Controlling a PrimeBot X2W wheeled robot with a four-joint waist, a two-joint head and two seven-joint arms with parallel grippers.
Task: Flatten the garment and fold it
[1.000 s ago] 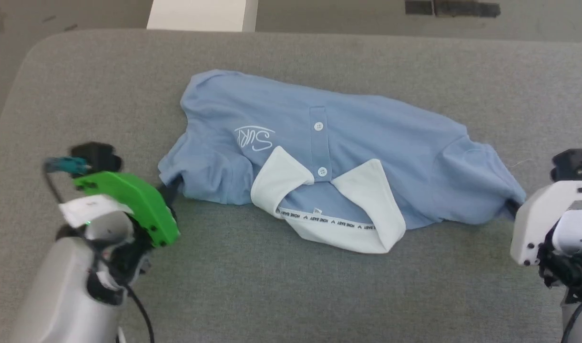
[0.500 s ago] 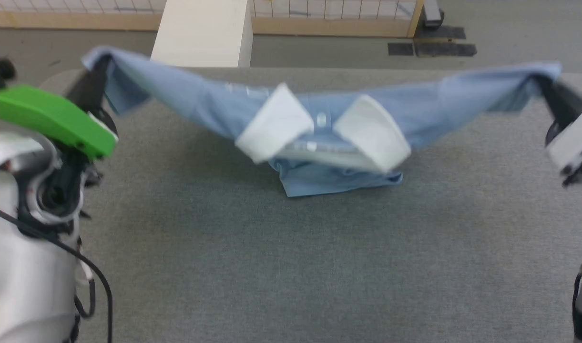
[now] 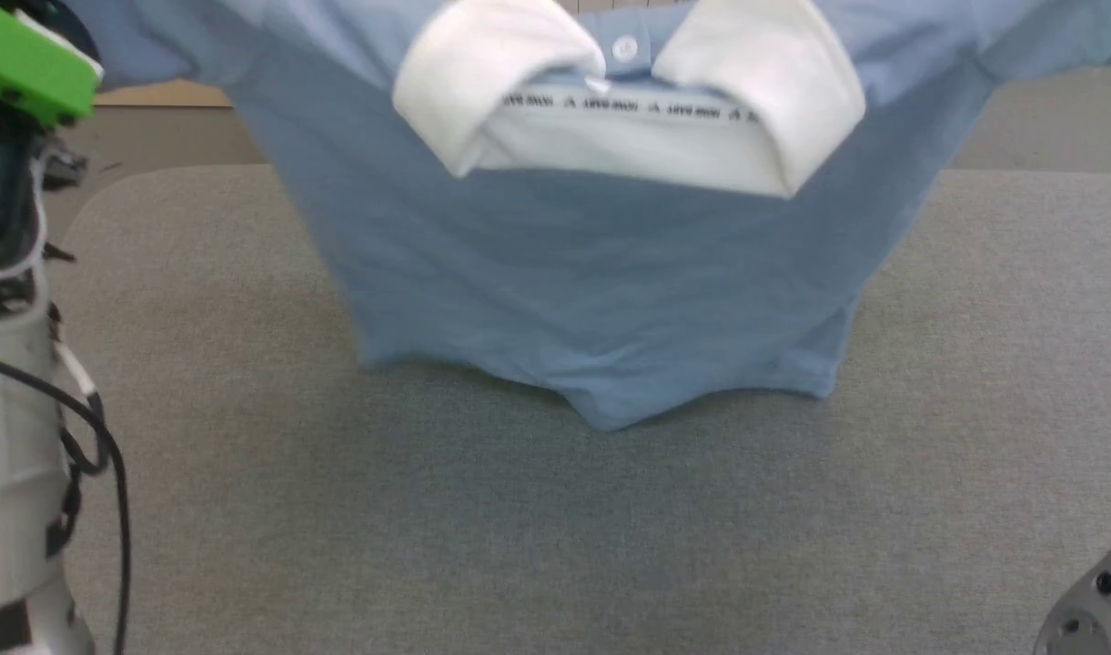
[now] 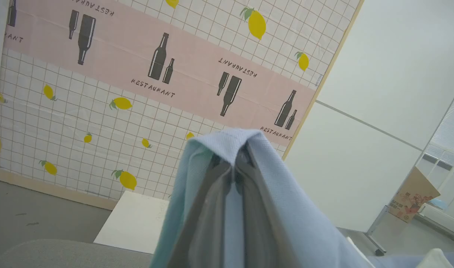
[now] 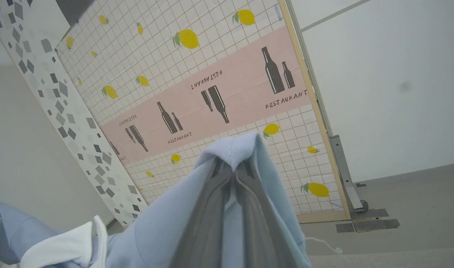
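Note:
The garment (image 3: 600, 273), a light blue polo shirt with a white collar (image 3: 628, 109), hangs spread in the air over the grey table (image 3: 555, 528). Its bottom hem just reaches the table surface. In the left wrist view my left gripper (image 4: 235, 169) is shut on a fold of the shirt's blue fabric (image 4: 227, 143), which drapes over both fingers. In the right wrist view my right gripper (image 5: 234, 167) is likewise shut on blue fabric (image 5: 234, 149) at the shirt's other side. The chest logo is hidden.
My left arm with its green cover (image 3: 27, 64) rises along the head view's left edge. Part of my right arm (image 3: 1092, 609) shows at the lower right corner. A lemon-and-bottle patterned partition (image 4: 137, 93) and a white block (image 4: 137, 219) stand beyond the table.
Both grippers have lifted the shirt from lying on the table to hanging high and spread. The head camera has tilted up as well.

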